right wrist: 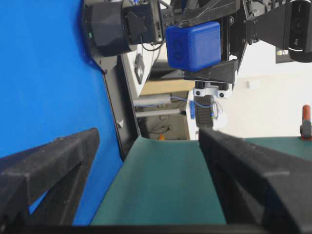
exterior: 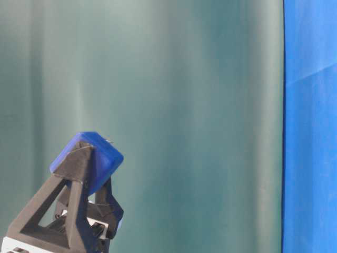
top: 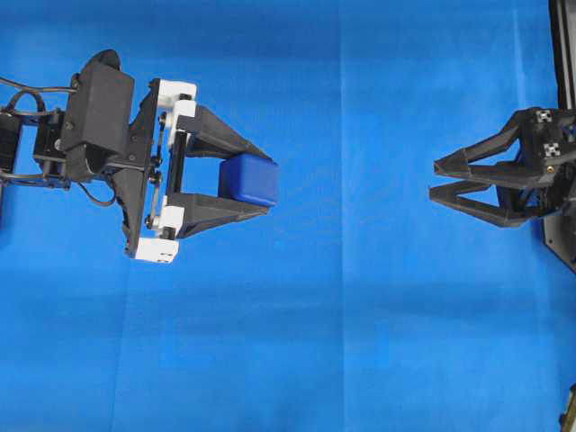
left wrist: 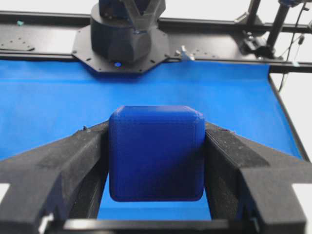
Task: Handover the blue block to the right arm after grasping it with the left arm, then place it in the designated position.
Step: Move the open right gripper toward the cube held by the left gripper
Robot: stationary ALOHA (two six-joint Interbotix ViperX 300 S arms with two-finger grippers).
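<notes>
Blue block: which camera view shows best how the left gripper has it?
Left wrist view: the blue block sits in the middle of the frame, pinched between both fingers of the left gripper. Overhead shows it near the fingertips. Table-level shows it partly behind one finger. The right wrist view shows it small.

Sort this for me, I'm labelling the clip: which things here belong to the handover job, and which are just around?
Job:
- blue block, clamped between the fingers of the left gripper
- right gripper, open, apart from the block

Just around:
- blue cloth
- green backdrop
- black frame
</notes>
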